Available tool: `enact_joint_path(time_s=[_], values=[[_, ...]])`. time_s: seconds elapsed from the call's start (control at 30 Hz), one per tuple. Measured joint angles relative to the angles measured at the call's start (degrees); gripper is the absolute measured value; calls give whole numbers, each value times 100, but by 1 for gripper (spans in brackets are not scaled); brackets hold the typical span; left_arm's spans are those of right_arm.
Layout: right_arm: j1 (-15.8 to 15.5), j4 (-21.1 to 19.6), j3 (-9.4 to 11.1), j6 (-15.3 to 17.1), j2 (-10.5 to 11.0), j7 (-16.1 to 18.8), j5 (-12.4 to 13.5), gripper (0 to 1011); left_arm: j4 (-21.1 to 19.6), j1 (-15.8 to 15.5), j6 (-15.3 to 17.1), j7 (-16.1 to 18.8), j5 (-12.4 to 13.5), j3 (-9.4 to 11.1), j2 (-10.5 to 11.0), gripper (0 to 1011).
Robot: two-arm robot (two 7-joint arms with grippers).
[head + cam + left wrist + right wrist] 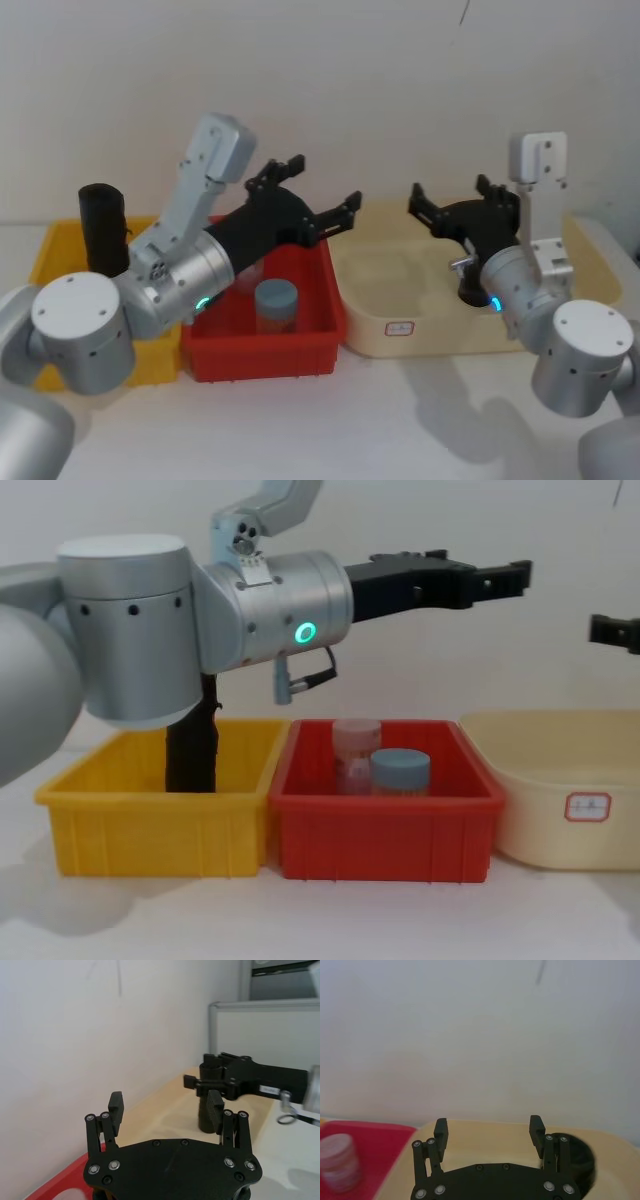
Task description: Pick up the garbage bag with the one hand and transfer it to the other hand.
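A tall black roll (100,230) stands upright in the yellow bin (50,250), seen in the chest view as a roll (190,755) behind my left arm. Another black roll (209,1110) stands in the beige tub (400,270), below my right gripper. No label band shows on either, so I cannot tell which is the garbage bag. My left gripper (322,182), on the green-lit wrist, hangs open and empty above the red bin (310,345). My right gripper (448,190), on the blue-lit wrist, faces it, open and empty above the tub.
The red bin holds a blue-lidded jar (276,305) and a pinkish jar (356,745). The three containers stand side by side against a white wall. Bare white table lies in front of them.
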Motion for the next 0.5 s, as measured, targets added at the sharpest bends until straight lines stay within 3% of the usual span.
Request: enact_joint_path(time_s=[0.5], values=[[-334, -543, -341, 216, -204, 327, 41, 1000, -1191, 825, -20, 1131, 498, -385, 385, 1001]])
